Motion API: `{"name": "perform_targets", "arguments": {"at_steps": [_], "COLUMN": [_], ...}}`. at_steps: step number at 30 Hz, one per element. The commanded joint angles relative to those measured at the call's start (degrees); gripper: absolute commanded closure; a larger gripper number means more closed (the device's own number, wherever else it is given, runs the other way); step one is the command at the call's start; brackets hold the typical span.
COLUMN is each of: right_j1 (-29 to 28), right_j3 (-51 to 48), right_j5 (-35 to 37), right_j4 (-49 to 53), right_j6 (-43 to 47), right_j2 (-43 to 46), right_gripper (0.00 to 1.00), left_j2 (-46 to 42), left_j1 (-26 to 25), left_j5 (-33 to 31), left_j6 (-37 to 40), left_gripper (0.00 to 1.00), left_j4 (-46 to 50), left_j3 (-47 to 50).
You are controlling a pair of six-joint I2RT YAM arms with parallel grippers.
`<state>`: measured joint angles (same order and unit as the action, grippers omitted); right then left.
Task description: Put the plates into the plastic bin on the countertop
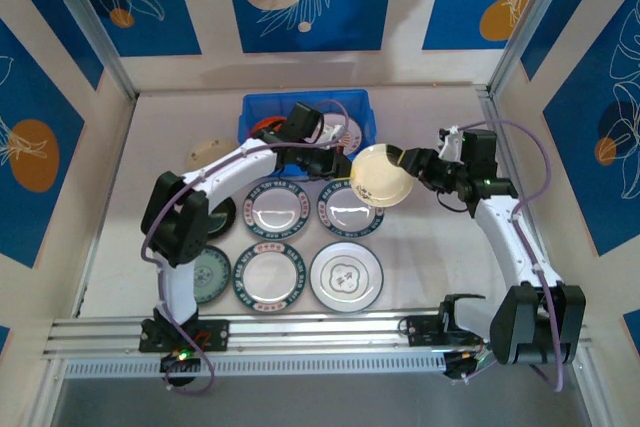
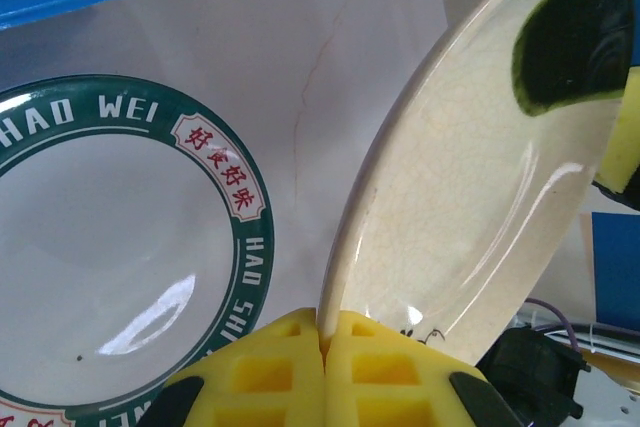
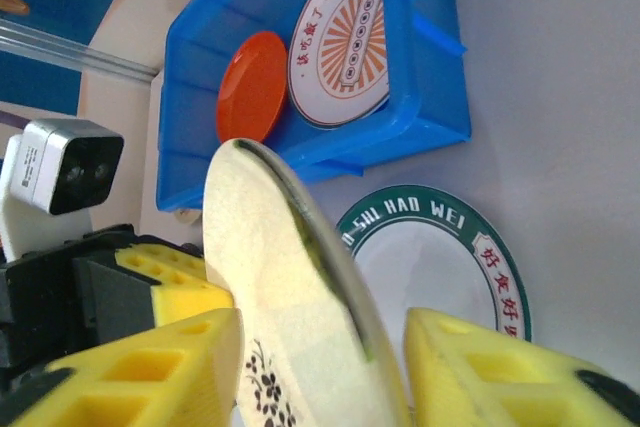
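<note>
A cream plate hangs tilted on edge above the countertop, in front of the blue plastic bin. My left gripper is shut on its rim. My right gripper stands open around the plate's opposite edge; a gap shows between one pad and the plate. In the bin lie an orange plate and a white plate with an orange sunburst. A green-rimmed white plate lies directly below the held plate.
Green-rimmed white plates lie in rows on the countertop. A dark green plate sits at the left and a tan one beside the bin. An aluminium rail runs along the near edge.
</note>
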<state>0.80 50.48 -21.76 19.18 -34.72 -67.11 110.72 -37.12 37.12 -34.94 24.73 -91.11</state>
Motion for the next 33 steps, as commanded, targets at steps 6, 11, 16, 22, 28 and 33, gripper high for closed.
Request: {"name": "perform_targets", "arguments": {"at_steps": [6,11,16,22,28,33], "right_j1": [-1.7,-4.0,-7.7,-12.0,-14.8,-16.6], "right_j3": [4.0,7.4,13.7,24.8,37.5,47.4], "right_j5": [1.8,3.5,6.0,9.3,11.6,11.1], "right_j4": [0.7,1.1,0.8,1.2,2.0,2.3], "right_j6": [0.4,-0.1,-1.5,-3.2,-4.0,-3.9], "right_j2": [-1.0,-4.2,-9.6,-19.2,-30.5,-40.1], "right_gripper": [1.00,1.00,1.00,1.00,1.00,1.00], "left_j2": [-4.3,-7.4,-13.6,-22.8,-26.6,-30.1], "left_j1": [2.1,4.1,5.2,5.2,5.3,5.3], "left_j5": [2.0,-2.0,-16.1,-23.9,-23.8,-22.7], "left_j6": [-0.2,-0.4,2.3,6.4,5.0,3.0], "left_gripper": [1.00,0.48,0.00,0.00,0.00,0.00], "left_j4": [-2.9,-3.9,-2.4,-8.9,-10.0,-17.3], "left_j3": [2.1,6.2,11.2,20.1,23.9,30.0]}}
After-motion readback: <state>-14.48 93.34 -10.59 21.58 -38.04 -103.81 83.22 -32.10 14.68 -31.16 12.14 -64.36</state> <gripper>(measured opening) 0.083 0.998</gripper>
